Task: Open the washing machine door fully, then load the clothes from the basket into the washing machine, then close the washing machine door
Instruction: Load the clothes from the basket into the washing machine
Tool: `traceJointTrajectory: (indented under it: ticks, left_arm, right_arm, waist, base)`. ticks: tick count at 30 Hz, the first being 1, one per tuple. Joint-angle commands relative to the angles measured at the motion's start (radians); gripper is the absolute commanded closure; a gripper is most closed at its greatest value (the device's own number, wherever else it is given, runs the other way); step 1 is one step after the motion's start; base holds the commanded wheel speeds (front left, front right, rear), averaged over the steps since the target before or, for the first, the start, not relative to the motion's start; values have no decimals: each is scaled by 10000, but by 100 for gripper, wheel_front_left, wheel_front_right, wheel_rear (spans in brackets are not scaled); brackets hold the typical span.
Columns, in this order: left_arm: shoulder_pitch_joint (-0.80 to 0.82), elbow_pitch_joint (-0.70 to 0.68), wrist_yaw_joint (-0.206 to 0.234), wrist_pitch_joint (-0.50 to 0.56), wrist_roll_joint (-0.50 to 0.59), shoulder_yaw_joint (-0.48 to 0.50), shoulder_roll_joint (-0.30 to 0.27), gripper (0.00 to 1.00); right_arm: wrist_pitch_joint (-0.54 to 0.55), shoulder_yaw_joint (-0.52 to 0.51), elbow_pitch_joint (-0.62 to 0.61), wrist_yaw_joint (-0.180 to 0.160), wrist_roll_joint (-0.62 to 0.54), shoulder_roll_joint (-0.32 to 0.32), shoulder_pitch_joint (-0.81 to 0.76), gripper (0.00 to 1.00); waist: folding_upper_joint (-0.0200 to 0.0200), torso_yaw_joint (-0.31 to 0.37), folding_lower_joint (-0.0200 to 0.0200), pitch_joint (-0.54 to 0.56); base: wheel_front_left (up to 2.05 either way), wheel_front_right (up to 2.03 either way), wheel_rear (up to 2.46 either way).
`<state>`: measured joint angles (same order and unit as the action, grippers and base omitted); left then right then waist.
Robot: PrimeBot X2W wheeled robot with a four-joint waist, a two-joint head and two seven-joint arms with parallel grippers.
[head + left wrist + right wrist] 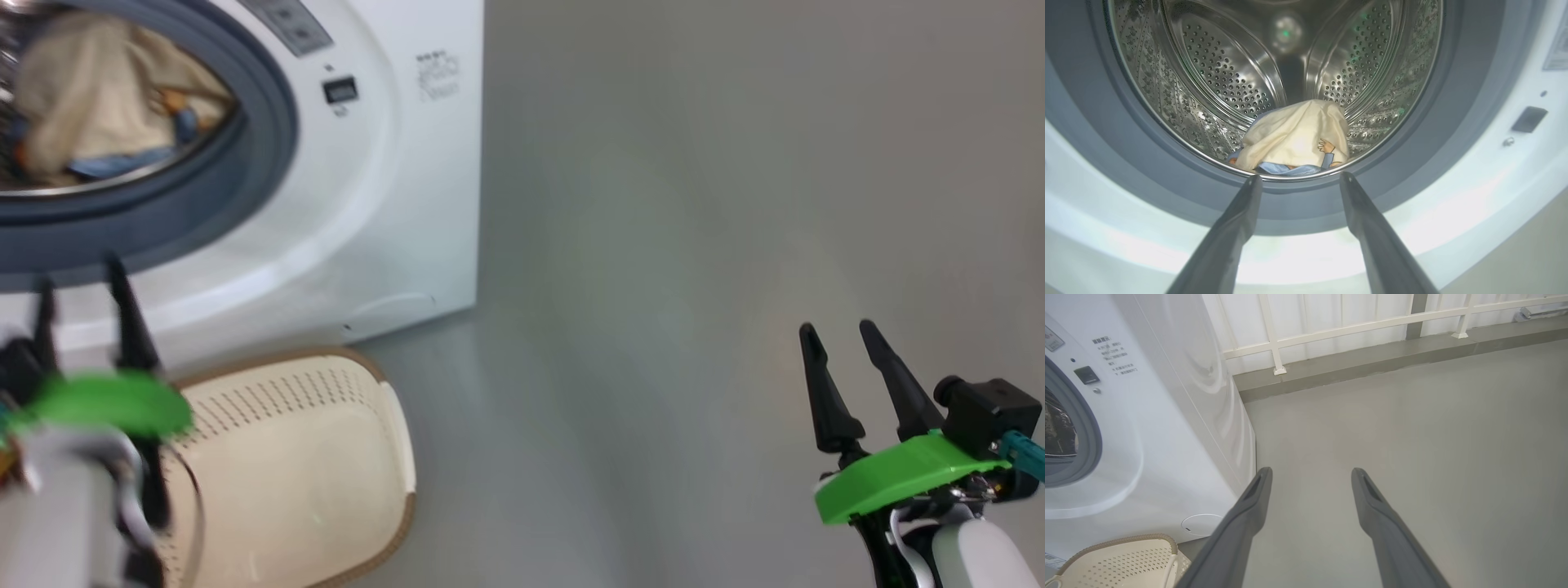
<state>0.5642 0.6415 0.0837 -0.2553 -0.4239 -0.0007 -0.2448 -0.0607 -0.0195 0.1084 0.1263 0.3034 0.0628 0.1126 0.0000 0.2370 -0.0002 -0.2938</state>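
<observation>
The white washing machine stands at upper left with its drum mouth uncovered; its door is out of view. Inside the steel drum lie the clothes, a cream garment over a light blue one, also seen as clothes in the head view. The cream basket sits on the floor below the machine, and what shows of its inside is bare. My left gripper is open in front of the grey-blue gasket, holding nothing. My right gripper is open over bare floor at lower right.
Grey floor stretches to the right of the machine. A white railing on a low grey kerb runs along the far side. The basket stands close against the machine's front.
</observation>
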Motion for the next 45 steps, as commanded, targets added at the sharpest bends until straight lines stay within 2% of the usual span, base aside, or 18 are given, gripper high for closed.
traceJointTrajectory:
  ticks: [1,7,12,21,30,45]
  left_arm:
    - [-744,-720,50,-61,237,234,-166,0]
    - [-2582,-1984,182,-63,603,53,155,0]
    - [-3876,-2935,477,-63,796,-50,493,0]
    - [-5511,-4145,941,-49,901,-179,822,0]
    - [-5888,-4569,1167,159,1059,-427,871,0]
    - [-5984,-4664,1257,95,1074,-544,917,0]
  right_arm:
    - [117,100,-374,44,-105,144,-185,0]
    - [517,-13,-699,44,-271,214,-626,0]
    - [844,-128,-931,44,-394,260,-979,0]
    - [1312,-107,-1252,44,-537,297,-1543,0]
    - [1567,-283,-1592,44,-619,253,-1878,0]
    - [1618,-251,-1591,44,-582,216,-1865,0]
  waist:
    - [0,-592,2,914]
    - [0,-860,2,1534]
    - [0,-1125,2,2039]
    - [0,-1410,2,2909]
    - [0,-1697,2,3121]
    - [0,-1760,2,3166]
  base:
    - [0,0,0]
    - [0,0,0]
    - [0,0,0]
    - [0,0,0]
    - [0,0,0]
    - [0,0,0]
